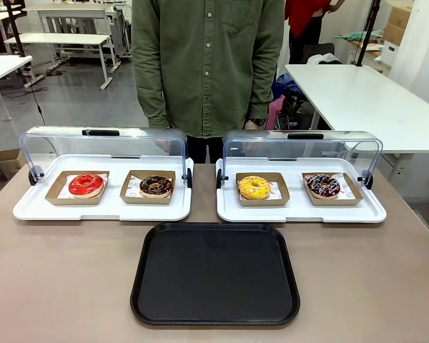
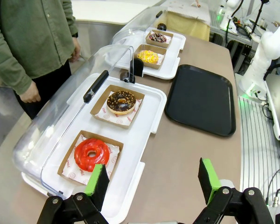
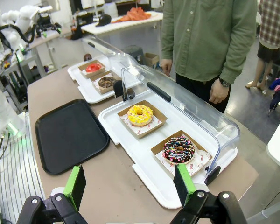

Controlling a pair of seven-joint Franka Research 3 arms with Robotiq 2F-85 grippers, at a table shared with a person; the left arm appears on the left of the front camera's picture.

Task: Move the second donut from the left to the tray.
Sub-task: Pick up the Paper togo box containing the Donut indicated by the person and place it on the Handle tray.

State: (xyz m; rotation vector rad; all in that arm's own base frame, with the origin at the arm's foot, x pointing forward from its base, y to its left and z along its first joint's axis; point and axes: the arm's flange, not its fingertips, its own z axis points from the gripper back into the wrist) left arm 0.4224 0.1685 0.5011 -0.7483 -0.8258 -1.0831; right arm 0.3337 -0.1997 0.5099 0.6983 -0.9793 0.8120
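1. Front view: a brown surface (image 1: 64, 271) stretches to a person (image 1: 207, 64) in a green shirt standing at its far edge. White tables (image 1: 365, 100) stand in the room behind. Two trays sit side by side, each with a clear domed lid (image 1: 104, 143) tipped back. The chocolate donut (image 1: 156, 186) lies in its cardboard box (image 1: 129, 194) on the left white tray (image 1: 28, 207), beside a red donut (image 1: 86, 185). A yellow donut (image 1: 254, 188) and a drizzled donut (image 1: 322, 186) lie on the right white tray (image 1: 372, 213). The black tray (image 1: 214, 275) lies on the near side of both.

2. Left wrist view: the left gripper (image 2: 154, 184) hangs above the surface with its fingers spread wide. The red donut lies just ahead of its left finger, and the chocolate donut sits in the next box beyond. The raised lid and its black handle stand to the left of both. The black tray lies ahead and to the right, apart from the white tray.

3. Right wrist view: the right gripper (image 3: 130, 186) is also spread wide. The drizzled donut lies just ahead of its right finger, with the yellow donut beyond. The chocolate donut sits far ahead on the farther white tray, just past the near lid's hinge. The black tray lies ahead and to the left.
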